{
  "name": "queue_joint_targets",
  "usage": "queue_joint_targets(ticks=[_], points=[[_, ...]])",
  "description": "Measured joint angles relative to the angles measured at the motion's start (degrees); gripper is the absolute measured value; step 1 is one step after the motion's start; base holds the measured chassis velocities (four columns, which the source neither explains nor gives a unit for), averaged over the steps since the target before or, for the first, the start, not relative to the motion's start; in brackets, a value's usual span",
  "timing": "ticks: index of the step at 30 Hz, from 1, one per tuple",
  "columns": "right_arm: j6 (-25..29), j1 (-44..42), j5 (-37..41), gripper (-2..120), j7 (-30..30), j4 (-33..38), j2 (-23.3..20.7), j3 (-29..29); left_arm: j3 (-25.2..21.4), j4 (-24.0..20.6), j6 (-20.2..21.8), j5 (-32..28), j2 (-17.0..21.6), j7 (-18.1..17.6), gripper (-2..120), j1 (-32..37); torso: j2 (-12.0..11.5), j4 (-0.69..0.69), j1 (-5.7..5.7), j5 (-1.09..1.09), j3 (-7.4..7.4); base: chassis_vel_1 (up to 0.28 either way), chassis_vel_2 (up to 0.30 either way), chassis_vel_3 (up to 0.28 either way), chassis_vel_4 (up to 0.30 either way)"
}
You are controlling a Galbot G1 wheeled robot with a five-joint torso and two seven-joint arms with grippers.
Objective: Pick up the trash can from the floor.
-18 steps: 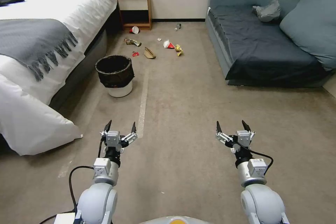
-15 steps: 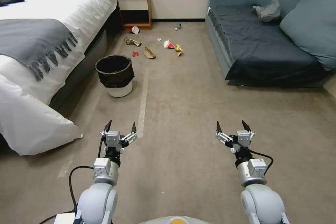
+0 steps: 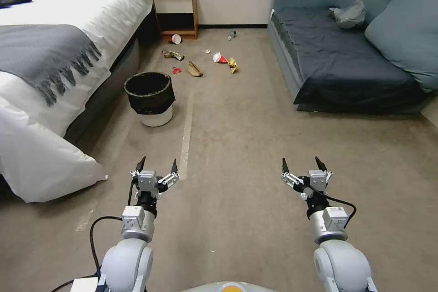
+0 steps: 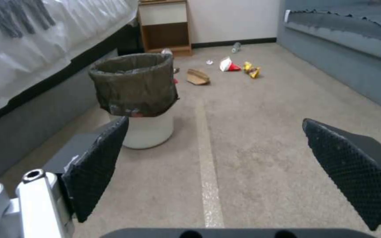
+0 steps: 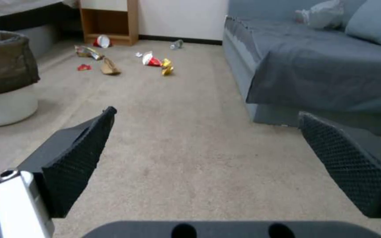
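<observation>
The trash can [image 3: 152,98] is a small round white bin with a black liner folded over its rim, standing upright on the beige carpet floor [image 3: 237,146] beside the bed. The left wrist view shows the trash can [image 4: 134,96] ahead of the fingers, and the right wrist view has the trash can [image 5: 3,79] off to one side. My left gripper [image 3: 158,164] hovers open over the carpet, well short of the bin, near the end of the pale tape strip [image 3: 186,132]. My right gripper [image 3: 304,164] is open too, farther right, holding nothing.
A bed [image 3: 59,54] with white bedding overhangs the floor on the left. A blue-grey sofa [image 3: 346,54] fills the right side. Litter [image 3: 196,69] is scattered beyond the bin, before a wooden nightstand [image 3: 175,11]. Open carpet lies between the arms and the bin.
</observation>
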Motion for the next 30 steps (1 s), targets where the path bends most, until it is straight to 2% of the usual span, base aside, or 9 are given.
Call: queue_joint_targets(ticks=[14,16,17,18,20,23,24,30], points=[[0.32,-0.51,-0.19,100,-0.08,0.04,0.2,-0.02,0.25,0.02,-0.49,-0.22,0.15,-0.26,99,0.04,0.0,-0.01,0.0,0.0,0.0,0.0,0.0,0.0,0.0],[2.31,-2.4,-1.33,100,-0.84,1.04,1.05,-0.12,1.82,0.14,-2.96,-1.45,1.05,-1.96,99,0.38,0.0,0.03,0.0,0.0,0.0,0.0,0.0,0.0,0.0],[5.21,-5.57,-3.04,100,-2.11,2.41,2.46,-0.52,4.36,0.36,-6.63,-3.25,2.38,-4.25,99,0.89,0.0,0.0,0.0,0.0,0.0,0.0,0.0,0.0,0.0],[5.21,-5.57,-3.04,100,-2.11,2.41,2.46,-0.52,4.36,0.36,-6.63,-3.25,2.38,-4.25,99,0.89,0.0,0.0,0.0,0.0,0.0,0.0,0.0,0.0,0.0],[10.61,-11.21,-6.14,100,-4.39,5.05,4.95,-1.09,6.76,0.84,-10.57,-5.04,3.49,-6.35,100,1.38,0.0,-0.02,-0.01,0.0,0.0,0.0,0.0,0.0,0.0],[12.62,-13.44,-6.0,100,-6.33,5.46,5.83,-1.16,7.62,1.68,-12.23,-5.51,3.5,-6.44,99,1.51,0.0,-0.03,0.0,-0.04,-0.01,0.0,0.0,0.0,0.0],[12.87,-13.23,-5.54,100,-6.8,5.19,5.84,-1.04,7.63,1.87,-12.68,-5.59,3.5,-6.47,100,1.54,0.01,0.01,-0.01,0.01,-0.01,0.0,0.0,0.0,0.0],[13.21,-11.52,-4.16,100,-7.4,4.14,5.51,-0.54,7.14,2.44,-13.94,-5.63,3.49,-6.49,100,1.86,0.0,0.01,0.0,0.0,-0.01,0.0,0.0,0.0,0.0]])
